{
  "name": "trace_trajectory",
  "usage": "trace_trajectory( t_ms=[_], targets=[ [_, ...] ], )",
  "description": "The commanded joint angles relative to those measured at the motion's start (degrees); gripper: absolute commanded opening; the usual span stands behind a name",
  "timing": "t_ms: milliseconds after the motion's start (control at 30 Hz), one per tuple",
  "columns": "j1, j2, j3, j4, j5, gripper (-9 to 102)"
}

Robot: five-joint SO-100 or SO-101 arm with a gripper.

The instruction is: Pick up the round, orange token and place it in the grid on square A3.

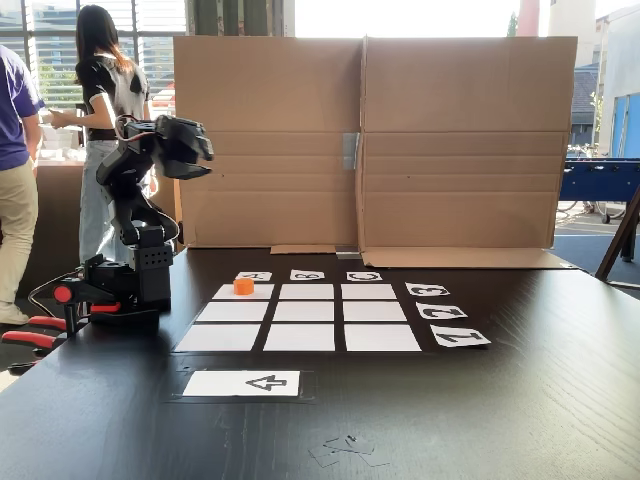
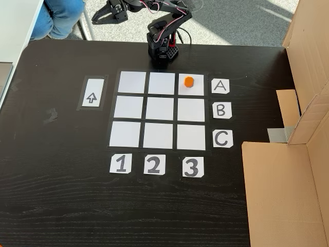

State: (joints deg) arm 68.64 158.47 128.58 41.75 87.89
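Already, we are seeing the token resting on square A3 of the grid; our gripper is hanging empty, fingers spread, well apart; nothing is remaining.

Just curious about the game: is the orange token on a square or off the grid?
On a square: the token sits upright on the corner cell in row A, column 3.
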Motion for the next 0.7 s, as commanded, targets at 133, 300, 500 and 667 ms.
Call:
trace_trajectory(
  t_ms=[133, 300, 500, 667],
  targets=[
    [16.6, 15.5, 18.1, -1.4, 2.8, -1],
    [21.4, 25.8, 32.1, -0.7, 3.2, -1],
    [25.6, 32.2, 42.9, -0.3, 0.0, -1],
    [26.5, 32.2, 46.0, -0.1, -1.6, -1]
  ],
)
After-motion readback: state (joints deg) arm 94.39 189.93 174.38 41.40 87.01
